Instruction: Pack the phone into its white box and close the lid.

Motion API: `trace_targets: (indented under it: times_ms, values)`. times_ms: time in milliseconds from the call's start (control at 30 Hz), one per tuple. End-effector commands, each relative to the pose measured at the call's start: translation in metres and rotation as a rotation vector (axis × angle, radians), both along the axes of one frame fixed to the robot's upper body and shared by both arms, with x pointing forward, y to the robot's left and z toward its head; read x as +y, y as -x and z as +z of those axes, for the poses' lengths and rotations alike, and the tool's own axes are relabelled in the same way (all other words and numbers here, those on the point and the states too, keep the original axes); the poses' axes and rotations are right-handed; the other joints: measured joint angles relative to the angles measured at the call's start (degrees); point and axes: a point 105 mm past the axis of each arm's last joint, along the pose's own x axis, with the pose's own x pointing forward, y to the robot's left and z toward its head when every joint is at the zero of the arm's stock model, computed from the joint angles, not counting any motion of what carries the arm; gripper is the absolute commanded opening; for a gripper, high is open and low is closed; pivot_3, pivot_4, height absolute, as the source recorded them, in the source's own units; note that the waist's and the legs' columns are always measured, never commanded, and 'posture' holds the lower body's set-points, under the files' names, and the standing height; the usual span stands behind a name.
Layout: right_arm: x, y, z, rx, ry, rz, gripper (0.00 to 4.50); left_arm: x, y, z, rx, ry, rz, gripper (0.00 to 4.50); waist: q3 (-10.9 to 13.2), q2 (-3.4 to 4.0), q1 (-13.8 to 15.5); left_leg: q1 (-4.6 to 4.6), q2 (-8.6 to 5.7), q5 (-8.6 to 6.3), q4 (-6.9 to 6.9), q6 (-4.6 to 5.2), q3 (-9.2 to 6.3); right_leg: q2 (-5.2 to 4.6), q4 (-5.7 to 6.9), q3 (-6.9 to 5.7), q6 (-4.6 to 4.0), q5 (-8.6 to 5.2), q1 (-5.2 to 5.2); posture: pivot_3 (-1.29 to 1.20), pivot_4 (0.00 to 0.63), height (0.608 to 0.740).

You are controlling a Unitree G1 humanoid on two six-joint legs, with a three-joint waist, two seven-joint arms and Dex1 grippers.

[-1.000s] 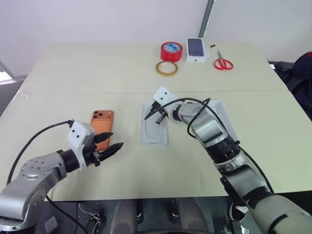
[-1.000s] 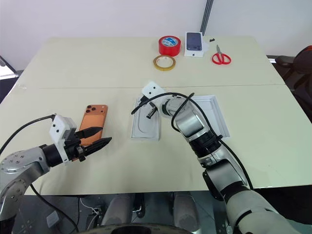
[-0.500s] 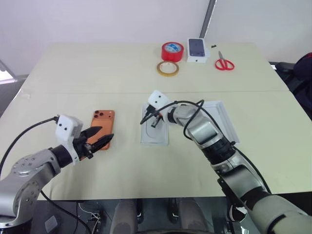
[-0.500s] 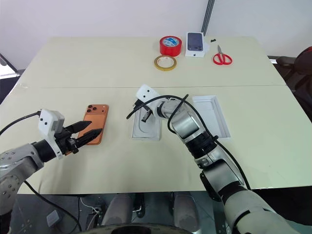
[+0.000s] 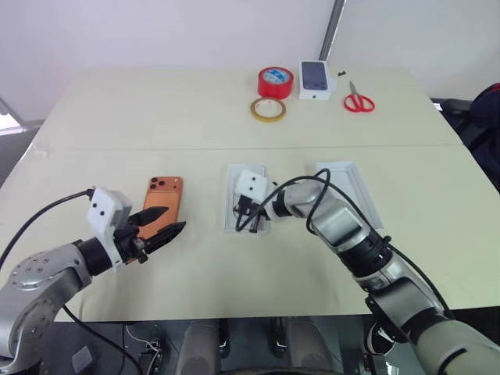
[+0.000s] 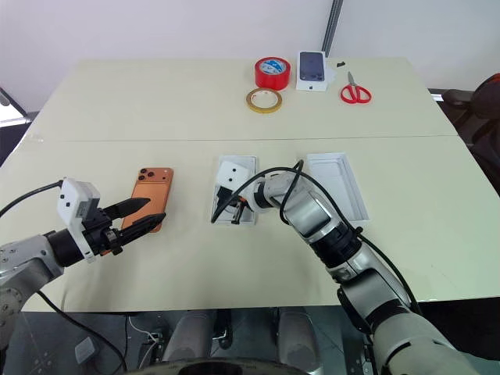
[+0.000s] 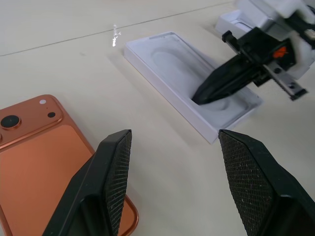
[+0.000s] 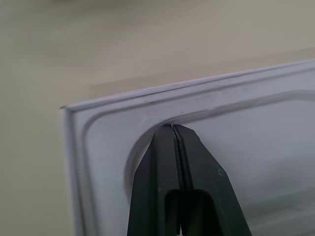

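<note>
The orange phone (image 5: 162, 205) lies face down on the left of the table. My left gripper (image 5: 173, 219) hovers open at its near end, with nothing between the fingers. In the middle lies a white tray-like insert (image 5: 237, 181) with an oblong recess. I cannot tell whether the white box sits under it. My right gripper (image 5: 251, 225) is shut and empty, its tips pressed down into the recess at the near end (image 8: 172, 127). The lid (image 5: 349, 190), a shallow white tray with a pale inner face, lies open side up just right of the insert.
At the far edge stand a red tape roll (image 5: 275, 81), a yellowish tape ring (image 5: 268, 109), a small white carton printed with a dark phone (image 5: 315, 80) and red scissors (image 5: 358, 101). A seam (image 5: 117, 148) runs across the table beyond the phone.
My right gripper has drawn back along the insert from its far end to its near end and tipped further downward, staying shut. The left gripper has hardly moved.
</note>
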Motion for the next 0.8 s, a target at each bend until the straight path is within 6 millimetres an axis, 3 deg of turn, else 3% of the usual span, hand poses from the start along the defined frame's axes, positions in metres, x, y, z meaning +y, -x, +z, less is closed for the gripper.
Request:
trace_targets:
  times_ms: [33,267,467,633,733,800]
  values:
    - [0.006,0.012,0.007,-0.006,-0.011,0.069,0.03,0.0,-0.001,0.008,-0.042,-0.013,-0.008,2.95,0.0,0.0,0.02,-0.04,0.0,0.0,0.0,0.0,0.0,0.0,0.0,0.0,0.0,0.0,-0.04,0.0,0.15,0.74]
    - [0.006,0.013,0.01,-0.026,-0.01,0.081,0.03,0.001,-0.002,0.008,-0.043,-0.017,0.001,2.95,-0.02,-0.03,0.03,-0.6,-0.02,0.04,0.08,-0.01,0.01,0.02,0.07,0.0,0.0,0.01,-0.33,0.0,0.15,0.74]
    - [0.004,-0.016,0.034,-0.113,-0.069,-0.054,0.03,0.004,-0.002,0.009,-0.045,-0.015,0.023,2.95,-0.02,-0.02,-0.02,-0.65,-0.01,0.07,0.18,-0.02,0.01,0.2,0.12,0.0,-0.02,0.03,-0.34,0.0,0.15,0.74]
    - [0.003,-0.04,0.042,-0.147,-0.098,-0.171,0.03,0.008,-0.004,0.009,-0.049,-0.02,0.046,2.95,-0.02,-0.04,0.01,-0.62,0.01,0.11,0.2,-0.07,-0.01,0.27,0.14,0.0,-0.07,0.06,-0.31,0.0,0.15,0.74]
    - [0.01,-0.046,0.048,-0.145,-0.149,-0.201,0.03,0.02,-0.011,0.008,-0.041,-0.017,0.122,2.95,-0.02,-0.04,0.01,-0.63,0.02,0.13,0.19,-0.08,-0.01,0.28,0.15,0.0,-0.06,0.07,-0.31,0.0,0.15,0.74]
    - [0.021,-0.046,0.053,-0.135,-0.195,-0.203,0.03,0.04,-0.021,0.004,-0.017,-0.018,0.243,2.95,-0.02,-0.04,0.01,-0.64,0.02,0.21,0.19,0.02,0.0,0.31,0.18,0.01,-0.05,0.07,-0.32,0.0,0.15,0.74]
